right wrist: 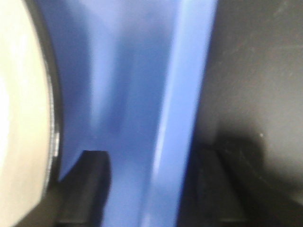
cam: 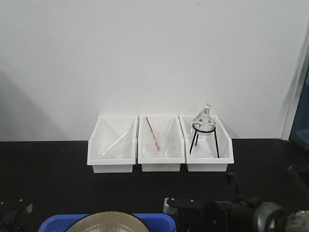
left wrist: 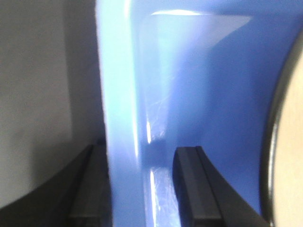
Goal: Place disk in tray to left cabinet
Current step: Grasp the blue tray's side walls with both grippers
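Between the jaws of the left gripper (left wrist: 139, 151) stands the raised rim of the rectangular blue plastic tray (left wrist: 199, 71). One dark finger lies against its outer side and the other sits inside the wall, narrowly parted and pinching it. Inboard of those jaws, only a cut-off arc of the round tan enamel disk (left wrist: 291, 156) shows, lying in the tray. The right gripper (right wrist: 151, 153) straddles the opposite rim likewise, but blur hides whether its jaws press it. The front view shows the black counter (cam: 48, 154) and three white plastic bins (cam: 159, 145) beyond; its bottom edge crops tray and disk.
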Robot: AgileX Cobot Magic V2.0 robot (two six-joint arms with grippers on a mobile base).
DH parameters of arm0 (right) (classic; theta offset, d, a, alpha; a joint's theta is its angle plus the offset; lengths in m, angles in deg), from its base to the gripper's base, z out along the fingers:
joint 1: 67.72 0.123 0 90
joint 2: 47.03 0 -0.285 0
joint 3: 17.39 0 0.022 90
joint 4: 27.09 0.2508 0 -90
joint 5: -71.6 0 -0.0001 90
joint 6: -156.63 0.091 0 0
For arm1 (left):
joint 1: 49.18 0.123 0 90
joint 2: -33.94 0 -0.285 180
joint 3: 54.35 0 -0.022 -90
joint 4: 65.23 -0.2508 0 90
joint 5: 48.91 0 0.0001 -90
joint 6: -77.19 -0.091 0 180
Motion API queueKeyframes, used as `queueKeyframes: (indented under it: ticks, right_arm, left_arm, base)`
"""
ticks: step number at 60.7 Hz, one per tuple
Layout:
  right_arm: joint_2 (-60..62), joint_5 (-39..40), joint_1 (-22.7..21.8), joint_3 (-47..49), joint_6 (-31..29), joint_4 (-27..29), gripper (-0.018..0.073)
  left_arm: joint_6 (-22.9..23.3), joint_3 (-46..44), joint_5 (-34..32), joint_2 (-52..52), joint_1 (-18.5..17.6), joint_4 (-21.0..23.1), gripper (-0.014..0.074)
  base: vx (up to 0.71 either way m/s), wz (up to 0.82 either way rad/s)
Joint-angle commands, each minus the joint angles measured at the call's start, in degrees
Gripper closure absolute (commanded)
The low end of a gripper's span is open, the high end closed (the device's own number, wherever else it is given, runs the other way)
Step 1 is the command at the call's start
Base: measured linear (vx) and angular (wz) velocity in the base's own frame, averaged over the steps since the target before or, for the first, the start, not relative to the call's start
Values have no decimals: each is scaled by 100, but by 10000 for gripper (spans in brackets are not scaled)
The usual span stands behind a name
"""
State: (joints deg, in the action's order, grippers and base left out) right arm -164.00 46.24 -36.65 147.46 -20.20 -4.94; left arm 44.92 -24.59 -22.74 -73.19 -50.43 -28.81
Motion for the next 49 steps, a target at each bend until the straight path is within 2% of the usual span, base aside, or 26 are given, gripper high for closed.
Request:
queueKeyframes:
  ticks: [1,9,21,25,43,49]
  right_arm:
    - [212,-84,-22,126,-50,76,232]
    - [212,-117,-28,126,-44,98,370]
    - [258,-154,-28,126,-27,141,573]
    - [325,-166,-28,126,-20,224,572]
    - [802,-348,-39,126,108,230,568]
    - [980,-534,-133,126,294,230,566]
  left_arm:
    - [3,-78,203,92,-119,376,204]
    - [3,-113,537,104,-139,545,302]
    - [9,-123,1146,115,-139,927,537]
    - [9,-123,1347,122,-139,1078,606]
    - [54,-123,1697,560,-139,1645,598]
    - [331,-123,1925,777,-139,1677,598]
  base:
    - [0,0]
    - [0,0]
    - [0,0]
    - [0,0]
    - [0,0]
    - [0,0]
